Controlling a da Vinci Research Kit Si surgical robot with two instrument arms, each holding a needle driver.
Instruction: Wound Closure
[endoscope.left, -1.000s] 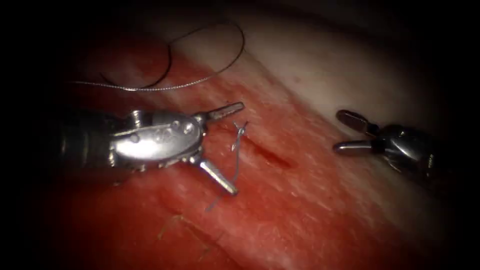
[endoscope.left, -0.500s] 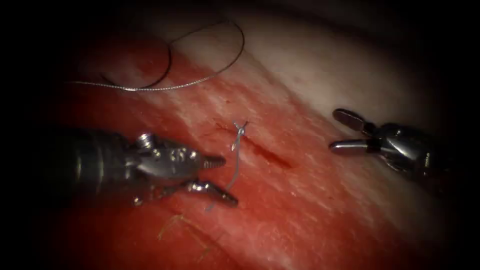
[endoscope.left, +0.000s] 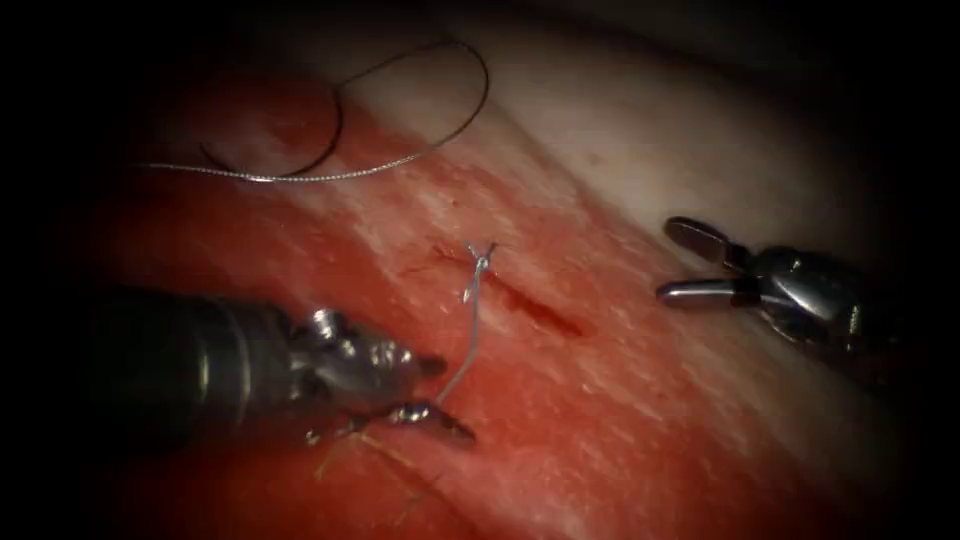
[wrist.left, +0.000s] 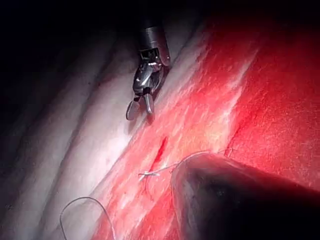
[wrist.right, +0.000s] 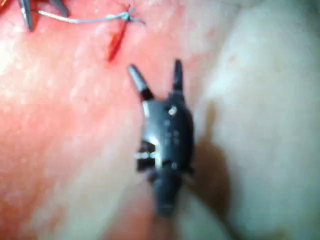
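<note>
Lying on the tissue (endoscope.left: 620, 400) left of the cut (endoscope.left: 535, 308), the left tool (endoscope.left: 435, 392) has its two jaws parted around the free tail of thread (endoscope.left: 462, 355) that hangs down from the knot (endoscope.left: 481, 259); the strand runs between the jaws, and whether they touch it cannot be told. The jaws are apart, not clamped on anything. The knot sits at the upper end of the cut, with short ends sticking out beside it.

The right tool (endoscope.left: 680, 262) hovers to the right of the cut, over the line where the red tissue meets the pale fat, well apart from the knot. Its jaws are spread wide and hold nothing; the right wrist view shows them splayed (wrist.right: 156, 75) above bare tissue, with the cut (wrist.right: 116, 42) and the knotted thread (wrist.right: 85, 20) beyond them.

The curved needle (endoscope.left: 330, 125) lies loose on the tissue far above the left tool, on the left side of the cut, not in the tissue, and neither tool holds it. A long strand (endoscope.left: 290, 176) crosses just below it and arcs up and round toward it.

In the left wrist view the knot (wrist.left: 148, 174) lies at the near end of the cut (wrist.left: 161, 149), and the right tool (wrist.left: 140, 106) stands open beyond it on the pale fat.
</note>
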